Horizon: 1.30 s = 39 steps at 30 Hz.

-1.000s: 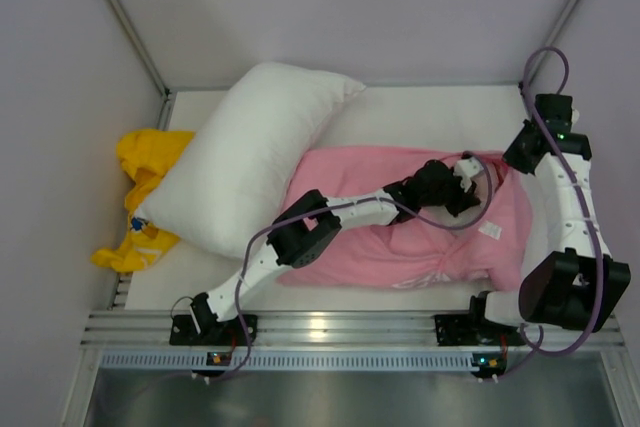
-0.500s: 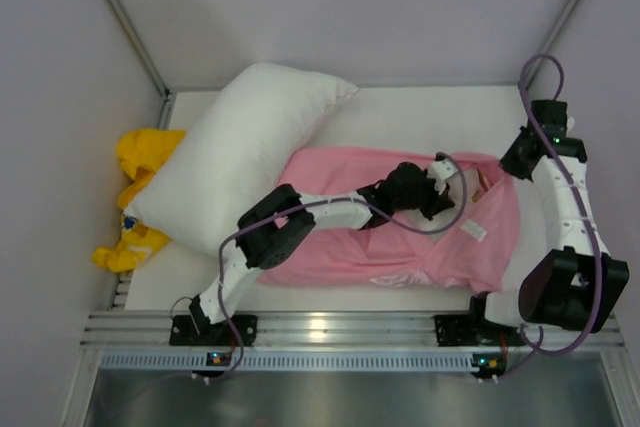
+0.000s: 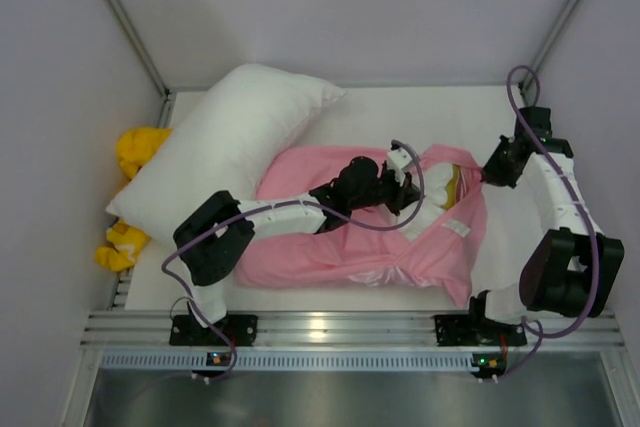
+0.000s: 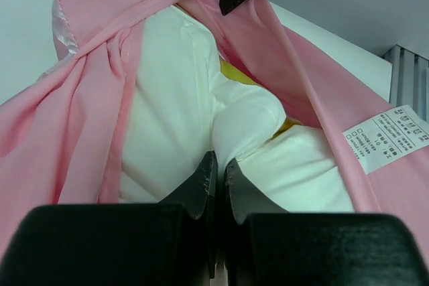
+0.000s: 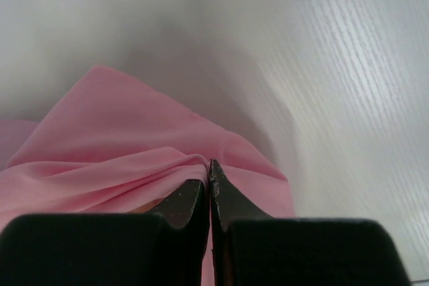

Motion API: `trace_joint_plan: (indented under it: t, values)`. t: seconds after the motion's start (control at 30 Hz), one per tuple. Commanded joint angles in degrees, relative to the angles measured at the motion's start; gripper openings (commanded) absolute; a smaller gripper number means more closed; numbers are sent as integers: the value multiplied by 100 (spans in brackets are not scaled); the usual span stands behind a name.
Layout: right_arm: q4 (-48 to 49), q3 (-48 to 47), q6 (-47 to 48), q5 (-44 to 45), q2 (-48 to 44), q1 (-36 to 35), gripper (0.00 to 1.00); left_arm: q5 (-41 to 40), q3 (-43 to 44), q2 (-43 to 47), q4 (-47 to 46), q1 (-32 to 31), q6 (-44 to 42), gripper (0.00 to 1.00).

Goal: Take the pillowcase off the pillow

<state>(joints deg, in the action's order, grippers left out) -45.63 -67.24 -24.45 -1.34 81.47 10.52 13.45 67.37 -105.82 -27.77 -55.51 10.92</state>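
The pink pillowcase (image 3: pixel 320 252) lies across the middle of the table, its white label (image 3: pixel 457 228) near its right end. At its open right end the white pillow (image 3: pixel 452 180) with its yellow band shows. My left gripper (image 3: pixel 402 185) is shut on a fold of the pillow (image 4: pixel 248 122) inside the case's mouth; the yellow band (image 4: pixel 236 76) and the label (image 4: pixel 392 135) show there too. My right gripper (image 3: pixel 489 173) is shut on the pillowcase's edge (image 5: pixel 127 142), holding it taut at the right.
A plain white pillow (image 3: pixel 225 152) lies at the back left, touching the pink case. A yellow cloth (image 3: pixel 135 147) is bunched against the left wall. Bare table (image 3: pixel 420 112) shows behind the case. A metal rail (image 3: pixel 330 332) runs along the front edge.
My left gripper has pulled leftward with the pillow, dragging the pink case left. My right gripper has shifted left and down, still on the case's edge. The plain pillow has slid left.
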Motion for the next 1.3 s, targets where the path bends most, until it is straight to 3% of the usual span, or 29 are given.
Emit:
trace_joint_plan:
  t: [0.0, 0.17, 0.43, 0.53, 0.67, 0.77, 0.9, 1.0, 1.03, 1.1, 1.13, 1.23, 1.27]
  values:
    - [976, -202, 212, -171, -8, -32, 0, 376, -93, 632, 43, 172, 358, 0]
    - [1372, -324, 406, -542, -71, -823, 0, 843, -548, 1036, -44, 172, 525, 0]
    - [1557, -1132, 143, -630, 703, -973, 0, 1388, -1516, 2416, 166, -12, 596, 0]
    - [1592, -1501, 46, -534, 1028, -1008, 0, 1257, -1683, 2987, 614, -109, 376, 0]
    - [1425, -1617, -95, -375, 1432, -1122, 0, 837, -2052, 3812, 439, -110, 508, 0]
    - [1609, -1040, -157, -235, 1197, -1465, 0, 388, -1782, 3806, 745, -110, 254, 0]
    - [1654, -361, -227, -269, 424, -1738, 0, 105, -982, 3113, 1124, -101, -63, 0]
    - [1610, 44, -289, -270, -700, -1808, 29, 43, -445, 2506, 1265, -83, -353, 0]
    - [1348, 45, -254, -226, -1207, -1808, 45, 17, -357, 2383, 1257, -31, -423, 0]
    - [1014, -104, -236, -199, -1641, -1808, 58, -27, -129, 2023, 1178, 31, -476, 0]
    - [890, -140, -236, -321, -1835, -1817, 74, -79, -41, 1891, 1151, 66, -503, 0]
    - [363, -228, -262, -621, -2284, -1826, 89, -150, 512, 1276, 1177, 189, -661, 0]
    - [83, -271, -254, -665, -2398, -1826, 89, -141, 696, 892, 1212, 241, -678, 0]
